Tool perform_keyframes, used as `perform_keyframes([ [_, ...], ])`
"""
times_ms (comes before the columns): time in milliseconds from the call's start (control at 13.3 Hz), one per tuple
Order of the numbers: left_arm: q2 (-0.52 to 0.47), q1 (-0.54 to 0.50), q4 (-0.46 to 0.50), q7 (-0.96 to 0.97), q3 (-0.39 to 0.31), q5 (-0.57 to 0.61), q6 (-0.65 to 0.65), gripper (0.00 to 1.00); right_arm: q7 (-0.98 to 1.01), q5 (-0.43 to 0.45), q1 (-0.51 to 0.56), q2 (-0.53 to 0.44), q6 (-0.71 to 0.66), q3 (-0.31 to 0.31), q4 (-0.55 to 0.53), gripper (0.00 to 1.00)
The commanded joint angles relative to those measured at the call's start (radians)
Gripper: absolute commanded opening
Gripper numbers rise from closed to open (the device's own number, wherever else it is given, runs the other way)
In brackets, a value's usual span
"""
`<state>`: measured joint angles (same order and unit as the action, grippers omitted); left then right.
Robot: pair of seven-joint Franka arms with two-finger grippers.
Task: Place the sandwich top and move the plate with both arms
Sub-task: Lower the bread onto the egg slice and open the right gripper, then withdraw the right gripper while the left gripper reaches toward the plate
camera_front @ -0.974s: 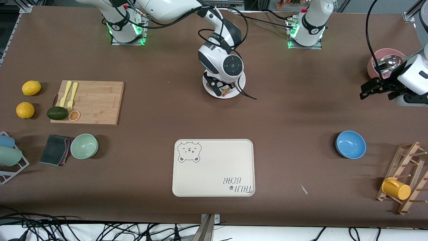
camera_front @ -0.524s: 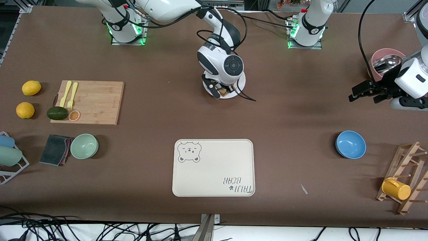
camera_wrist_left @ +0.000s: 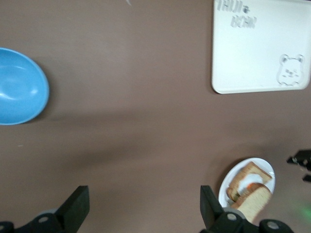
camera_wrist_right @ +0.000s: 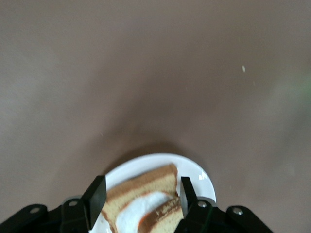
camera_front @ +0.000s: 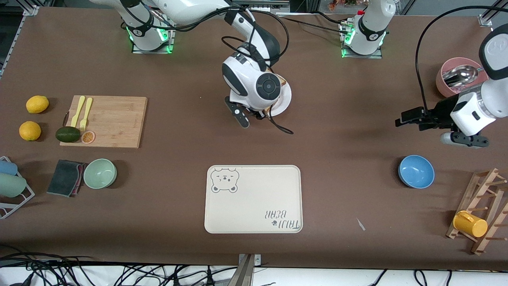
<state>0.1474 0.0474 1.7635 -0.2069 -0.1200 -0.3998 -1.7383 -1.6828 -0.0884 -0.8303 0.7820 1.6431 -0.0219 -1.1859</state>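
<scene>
From the front we barely get the plate [camera_front: 284,99]; the right arm's wrist [camera_front: 254,85] sits over most of it, so just a white crescent and a sliver of toast [camera_front: 282,80] peek out. In the right wrist view the plate [camera_wrist_right: 141,167] and the sandwich top [camera_wrist_right: 143,187] run off the picture's edge, with the egg slice under it half hidden. The left wrist view cuts the blue bowl [camera_wrist_left: 19,87] and the bear tray [camera_wrist_left: 262,48] at its edges, and the bread there is fuzzy. At the desk's corner the pink bowl [camera_front: 446,77] slips under the left arm.
</scene>
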Motion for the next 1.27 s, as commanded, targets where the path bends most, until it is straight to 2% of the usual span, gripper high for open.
perform_keyframes([
  [0, 0.029, -0.032, 0.04, -0.118, -0.004, -0.115, 0.006, 1.0, 0.16, 0.013, -0.006, -0.067, -0.037, -0.087, 0.002, 0.75],
  [150, 0.047, -0.032, 0.04, -0.118, -0.001, -0.152, 0.01, 1.0, 0.321, 0.01, -0.006, -0.082, -0.095, -0.169, 0.002, 0.76],
  [375, 0.084, -0.009, 0.036, -0.127, 0.011, -0.171, 0.025, 1.0, 0.541, 0.009, -0.006, -0.112, -0.108, -0.289, 0.002, 0.78],
  [524, 0.122, -0.012, 0.036, -0.144, 0.023, -0.224, 0.026, 1.0, 0.668, 0.003, -0.006, -0.136, -0.114, -0.357, 0.002, 0.8],
  [749, 0.187, -0.014, 0.04, -0.323, 0.023, -0.322, 0.031, 1.0, 0.9, -0.005, -0.003, -0.139, -0.153, -0.473, 0.002, 0.82],
  [974, 0.192, -0.014, 0.053, -0.356, 0.026, -0.35, 0.08, 1.0, 1.11, -0.008, 0.005, -0.167, -0.161, -0.561, 0.0, 0.86],
  [1124, 0.202, -0.009, 0.091, -0.449, 0.026, -0.411, 0.1, 0.99, 1.217, -0.072, 0.034, -0.178, -0.172, -0.616, -0.003, 0.86],
  [1199, 0.205, -0.009, 0.109, -0.475, 0.039, -0.425, 0.095, 0.94, 1.257, -0.117, 0.043, -0.178, -0.178, -0.653, -0.003, 0.86],
])
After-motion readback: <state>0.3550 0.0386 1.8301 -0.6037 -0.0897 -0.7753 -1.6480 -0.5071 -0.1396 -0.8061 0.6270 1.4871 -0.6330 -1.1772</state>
